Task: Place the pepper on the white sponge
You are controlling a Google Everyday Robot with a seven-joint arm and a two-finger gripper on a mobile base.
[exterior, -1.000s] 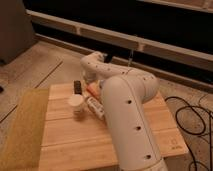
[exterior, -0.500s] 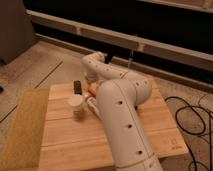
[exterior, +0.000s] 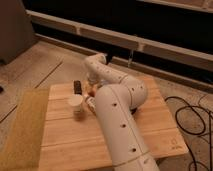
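A small orange-red pepper (exterior: 89,102) lies on the wooden table (exterior: 60,142), partly hidden by my white arm. Just left of it stands a small white cup. My gripper (exterior: 92,89) hangs from the bent wrist right above the pepper, behind the white cup. It is mostly covered by the arm, and I cannot tell whether it touches the pepper. A small dark object (exterior: 77,86) sits just behind the white cup, left of the gripper.
My thick arm (exterior: 117,125) crosses the middle of the table from the near edge. A yellow-green mat (exterior: 24,127) lies along the table's left side. Black cables (exterior: 196,117) coil on the floor to the right. A low ledge (exterior: 150,47) runs behind.
The arm has shifted a little to the left and the wrist has come down closer to the pepper. The white cup and the dark object have stayed in place.
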